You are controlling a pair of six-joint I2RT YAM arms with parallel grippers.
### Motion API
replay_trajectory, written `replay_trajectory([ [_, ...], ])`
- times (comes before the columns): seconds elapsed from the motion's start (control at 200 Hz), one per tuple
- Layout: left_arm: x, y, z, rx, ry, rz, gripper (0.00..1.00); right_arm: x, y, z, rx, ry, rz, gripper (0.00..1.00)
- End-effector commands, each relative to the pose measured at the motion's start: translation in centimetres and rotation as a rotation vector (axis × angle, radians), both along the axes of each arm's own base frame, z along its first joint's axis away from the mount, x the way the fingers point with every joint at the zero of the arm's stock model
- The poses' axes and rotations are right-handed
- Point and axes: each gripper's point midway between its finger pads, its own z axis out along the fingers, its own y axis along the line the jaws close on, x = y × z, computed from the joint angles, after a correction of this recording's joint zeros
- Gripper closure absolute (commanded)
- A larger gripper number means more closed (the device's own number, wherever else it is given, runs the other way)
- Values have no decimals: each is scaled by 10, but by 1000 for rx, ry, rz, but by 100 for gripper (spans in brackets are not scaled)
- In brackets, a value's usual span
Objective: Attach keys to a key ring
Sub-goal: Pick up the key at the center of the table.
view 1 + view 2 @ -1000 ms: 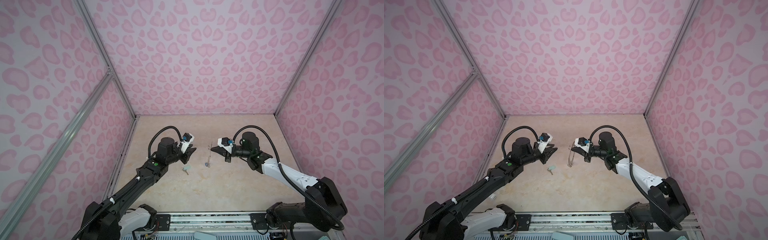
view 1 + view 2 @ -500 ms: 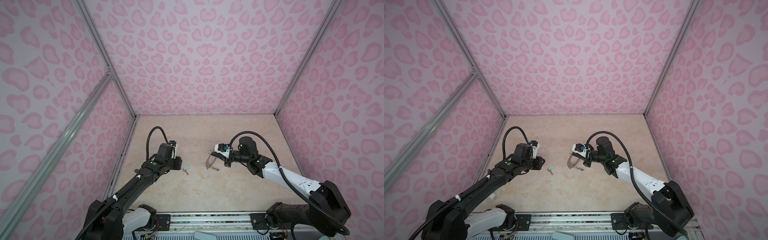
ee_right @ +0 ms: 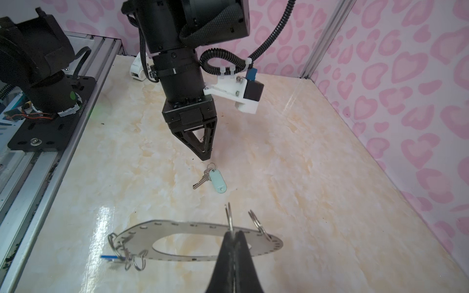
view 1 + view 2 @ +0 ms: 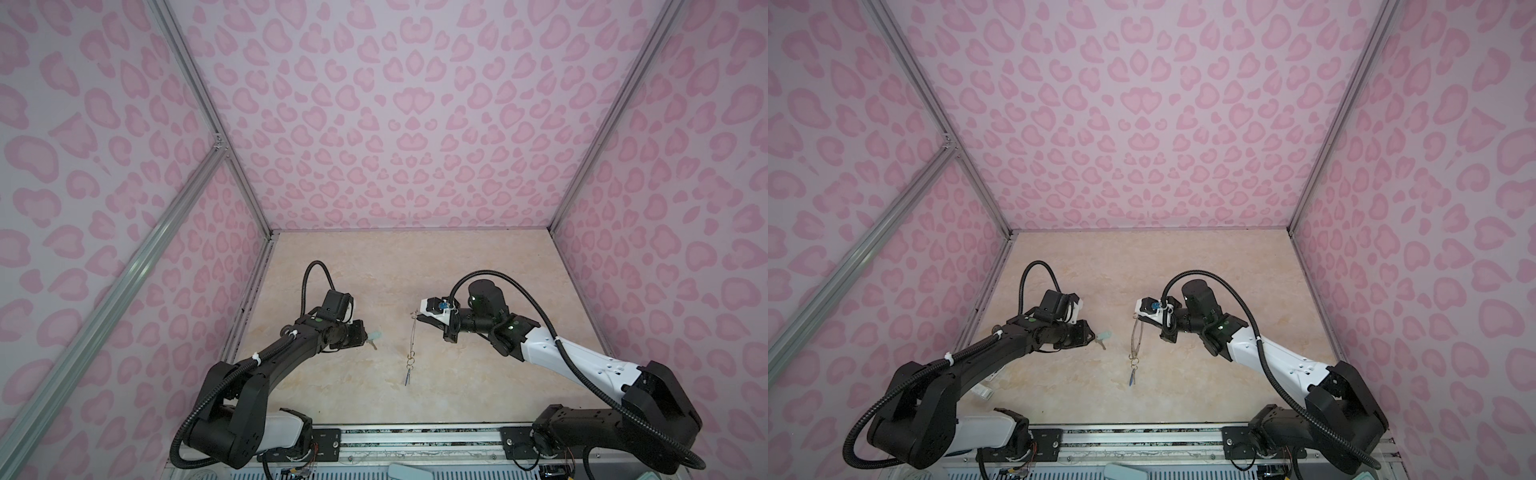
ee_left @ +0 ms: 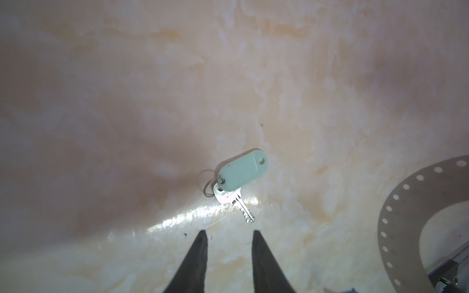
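Observation:
A silver key (image 5: pixel 232 200) with a pale mint green tag (image 5: pixel 242 171) lies flat on the marble table. My left gripper (image 5: pixel 229 233) hovers low beside it, open, with nothing between its fingers; both top views show it there (image 4: pixel 365 338) (image 4: pixel 1090 336). My right gripper (image 3: pixel 233 232) is shut on the key ring (image 3: pixel 177 227), pinching its rim at a small wire loop. The grey ring hangs nearly edge-on in both top views (image 4: pixel 412 336) (image 4: pixel 1136 336). A blue key (image 4: pixel 407 378) (image 3: pixel 107 257) dangles from loops at its lower end.
A small white part (image 4: pixel 984 390) lies by the left wall near the left arm's base. An aluminium rail (image 4: pixel 415 436) runs along the table's front edge. Pink patterned walls close in the other three sides.
The left arm has come down from mid-air to just beside the mint-tagged key, its jaws a little wider. The right gripper dipped, and the ring hangs edge-on.

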Motion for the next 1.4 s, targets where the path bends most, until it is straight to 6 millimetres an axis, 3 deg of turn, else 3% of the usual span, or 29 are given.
replay_trajectory([
  [0.0, 5, -2, -1, -8, -21, 2, 68, 2, 1, 4, -3, -27, -6, 100],
  [0.275, 13, -2, -15, 40, -20, -50, 70, 0, 4, 3, -21, -18, 5, 100],
  [1.125, 16, -10, -24, 28, -41, -139, 74, 5, 7, -4, -46, 20, -1, 100],
  [1.395, 23, -3, -11, 68, -106, -123, 71, 4, 8, -6, -46, 25, 2, 100],
])
